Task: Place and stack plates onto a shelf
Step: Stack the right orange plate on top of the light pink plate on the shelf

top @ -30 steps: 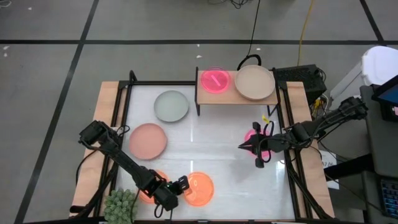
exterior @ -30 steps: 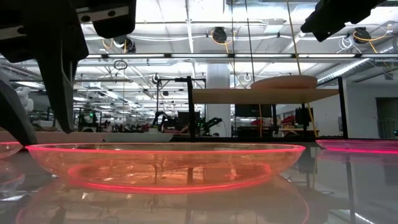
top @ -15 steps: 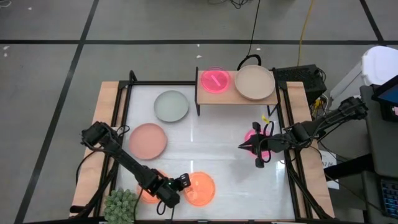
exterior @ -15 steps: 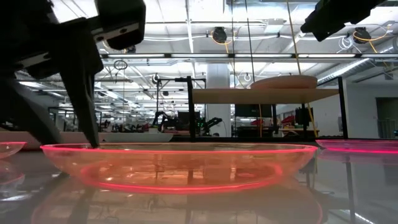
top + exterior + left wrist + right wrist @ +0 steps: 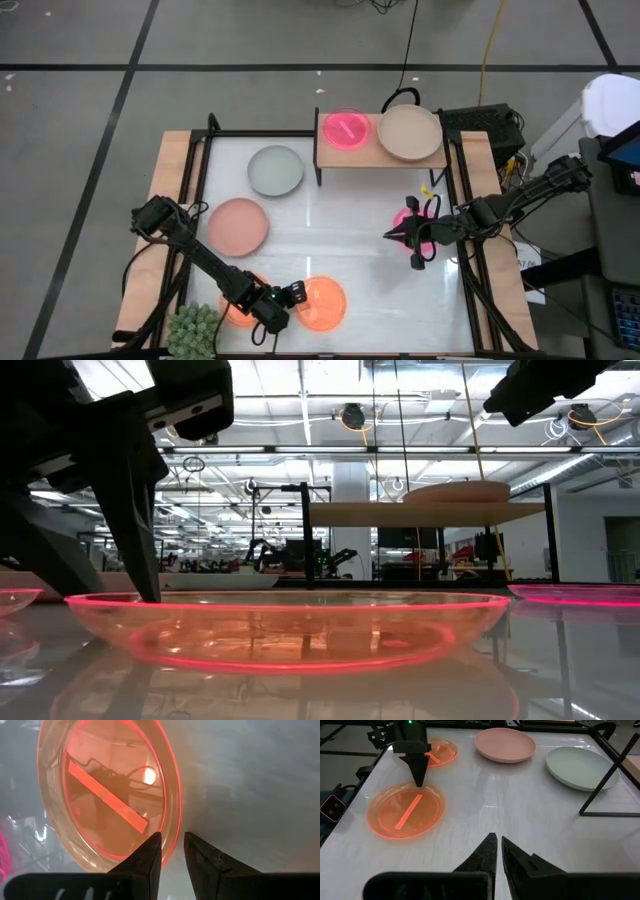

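White table (image 5: 330, 235), seen from above. The shelf (image 5: 380, 155) stands at its far edge and bears a magenta plate (image 5: 345, 130) and a beige plate (image 5: 409, 133). Left of the shelf lies a grey-green plate (image 5: 275, 170); nearer than that, a pink plate (image 5: 238, 225). Well in front of the shelf, an orange plate (image 5: 320, 303) lies flat on the table. The left gripper (image 5: 172, 851), fingers narrowly parted, straddles its rim. The right gripper (image 5: 496, 845), nearly closed and empty, hovers near the shelf's right leg.
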Robot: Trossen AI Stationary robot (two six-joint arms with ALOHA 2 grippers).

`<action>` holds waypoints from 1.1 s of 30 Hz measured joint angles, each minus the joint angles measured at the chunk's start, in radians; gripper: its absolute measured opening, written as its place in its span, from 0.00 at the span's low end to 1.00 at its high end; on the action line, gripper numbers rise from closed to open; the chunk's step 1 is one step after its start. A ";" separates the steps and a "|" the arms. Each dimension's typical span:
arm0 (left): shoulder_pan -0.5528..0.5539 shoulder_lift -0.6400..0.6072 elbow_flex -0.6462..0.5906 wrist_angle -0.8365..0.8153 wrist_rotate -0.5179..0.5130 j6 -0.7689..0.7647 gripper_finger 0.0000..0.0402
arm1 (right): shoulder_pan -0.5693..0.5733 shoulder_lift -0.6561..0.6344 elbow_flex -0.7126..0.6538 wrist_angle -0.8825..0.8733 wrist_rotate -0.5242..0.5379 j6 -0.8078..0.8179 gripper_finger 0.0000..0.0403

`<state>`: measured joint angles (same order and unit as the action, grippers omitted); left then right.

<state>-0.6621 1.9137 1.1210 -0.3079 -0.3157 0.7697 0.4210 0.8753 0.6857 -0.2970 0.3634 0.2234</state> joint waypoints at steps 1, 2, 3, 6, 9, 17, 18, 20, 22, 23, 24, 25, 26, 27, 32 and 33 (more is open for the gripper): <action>0.000 0.000 0.000 0.001 0.000 0.007 0.22 | 0.000 0.000 0.000 0.000 0.000 0.000 0.03; 0.001 0.000 0.000 0.001 0.000 0.009 0.21 | 0.000 0.000 0.000 0.000 0.000 0.000 0.03; 0.002 0.000 0.000 0.000 0.003 0.011 0.19 | 0.000 0.000 0.000 0.000 0.000 0.000 0.03; 0.007 0.000 0.000 0.004 0.007 0.002 0.11 | 0.000 0.000 0.000 0.000 0.000 0.000 0.03; 0.008 0.000 0.000 0.009 0.002 -0.004 0.03 | 0.000 0.000 0.000 0.000 0.000 0.000 0.03; 0.007 0.000 0.000 0.033 -0.009 -0.008 0.02 | 0.000 0.000 0.000 0.000 0.000 0.000 0.03; 0.007 0.000 0.000 0.033 -0.015 -0.008 0.02 | 0.000 0.000 0.000 0.000 0.000 0.000 0.03; 0.008 -0.010 0.000 0.028 -0.038 -0.007 0.02 | 0.000 0.000 0.000 0.000 0.000 0.000 0.03; 0.012 -0.032 0.000 0.024 -0.065 -0.004 0.02 | 0.000 0.000 0.000 0.000 0.000 0.000 0.03; 0.017 -0.048 0.000 0.019 -0.075 -0.002 0.02 | 0.000 0.000 0.000 -0.001 0.000 0.000 0.03; 0.023 -0.065 0.000 0.014 -0.079 0.002 0.02 | 0.000 0.000 0.000 -0.003 0.000 0.000 0.03; 0.028 -0.084 0.000 0.011 -0.083 0.007 0.02 | 0.000 0.000 0.000 -0.007 0.000 0.000 0.03; 0.034 -0.105 0.000 0.009 -0.085 0.010 0.02 | 0.000 0.000 0.000 -0.013 0.001 0.000 0.03; 0.042 -0.124 0.000 0.006 -0.086 0.015 0.02 | 0.000 0.000 0.000 -0.023 0.001 0.000 0.03; 0.089 -0.224 0.000 -0.006 -0.112 0.070 0.02 | 0.000 0.000 0.000 -0.042 0.000 0.003 0.03; 0.101 -0.241 0.000 -0.005 -0.125 0.086 0.02 | 0.000 0.000 0.000 -0.046 0.000 0.003 0.03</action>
<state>-0.5611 1.6726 1.1209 -0.3128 -0.4407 0.8561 0.4206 0.8753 0.6861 -0.3431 0.3634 0.2268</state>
